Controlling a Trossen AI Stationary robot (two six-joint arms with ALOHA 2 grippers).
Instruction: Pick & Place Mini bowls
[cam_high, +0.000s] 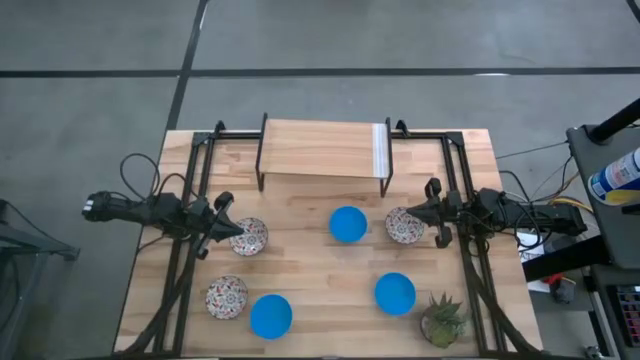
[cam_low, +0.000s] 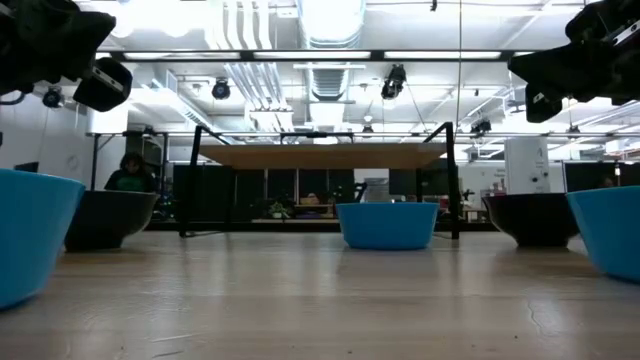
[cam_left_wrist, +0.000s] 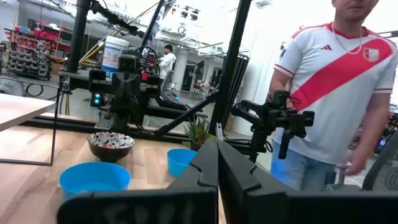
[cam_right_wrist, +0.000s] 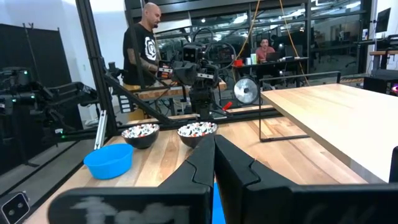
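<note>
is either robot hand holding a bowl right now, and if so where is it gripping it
Nothing is held. The left hand hangs shut beside a patterned bowl, and the right hand hangs shut beside another patterned bowl; neither grips a rim.

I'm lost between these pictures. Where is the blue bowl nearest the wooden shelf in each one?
High view: blue bowl at table centre, in front of the wooden shelf.
Low view: centre, under the shelf.
Left wrist view: nearest bowl.
Right wrist view: probably the blue sliver behind the right gripper.
Shared landmark: the shelf.
</note>
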